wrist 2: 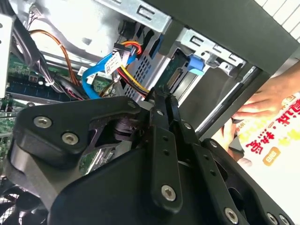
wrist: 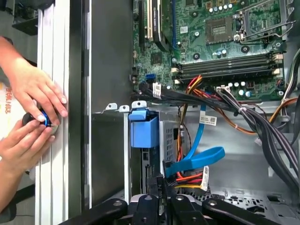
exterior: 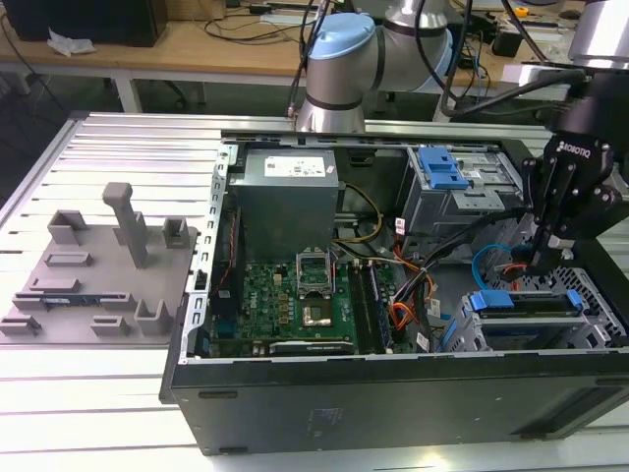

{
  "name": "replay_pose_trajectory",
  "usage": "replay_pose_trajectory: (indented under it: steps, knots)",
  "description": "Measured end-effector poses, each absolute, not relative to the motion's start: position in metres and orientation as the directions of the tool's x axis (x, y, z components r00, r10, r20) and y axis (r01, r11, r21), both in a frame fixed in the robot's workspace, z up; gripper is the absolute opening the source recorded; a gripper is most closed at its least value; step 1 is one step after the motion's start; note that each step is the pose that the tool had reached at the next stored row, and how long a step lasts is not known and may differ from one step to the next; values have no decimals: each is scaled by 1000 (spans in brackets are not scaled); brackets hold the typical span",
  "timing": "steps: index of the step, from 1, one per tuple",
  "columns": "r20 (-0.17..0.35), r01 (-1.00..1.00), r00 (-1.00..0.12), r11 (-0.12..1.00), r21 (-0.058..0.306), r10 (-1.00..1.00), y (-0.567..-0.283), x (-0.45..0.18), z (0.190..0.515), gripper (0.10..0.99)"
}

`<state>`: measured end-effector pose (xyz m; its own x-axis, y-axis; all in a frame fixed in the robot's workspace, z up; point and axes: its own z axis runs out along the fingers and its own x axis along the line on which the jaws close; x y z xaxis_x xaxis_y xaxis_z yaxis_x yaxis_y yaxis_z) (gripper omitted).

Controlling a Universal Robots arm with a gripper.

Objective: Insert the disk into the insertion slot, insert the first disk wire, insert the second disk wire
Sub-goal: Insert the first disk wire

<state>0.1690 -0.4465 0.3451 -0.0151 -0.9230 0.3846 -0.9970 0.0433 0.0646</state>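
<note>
Disk [exterior: 531,310] seated just below gripper [exterior: 543,261]. Jaws together at the end of the blue wire [wrist: 199,161]; hold unconfirmed. First-wire step, I judge; calls for square connector alignment.

Legible right now: ROBOTIQ in pale lettering on the black body of the gripper [exterior: 543,260]; not legible: a sticker [exterior: 287,169] on the grey power supply [exterior: 285,211], a white tag [wrist: 208,119] on the blue cable [wrist: 199,161], red characters on the packet [wrist 2: 274,136].
</note>
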Motion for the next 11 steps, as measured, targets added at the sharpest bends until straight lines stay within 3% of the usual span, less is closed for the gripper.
replay_pose_trajectory:
  steps: [4, 8, 11]
  knots:
    - [362, -997, -14, 42, 70, -932, -451, 171, 345, 165]
    - [358, -992, 2, 42, 116, -934, -453, 175, 345, 165]
    - [357, -992, 2, 43, 119, -934, -453, 182, 345, 165]
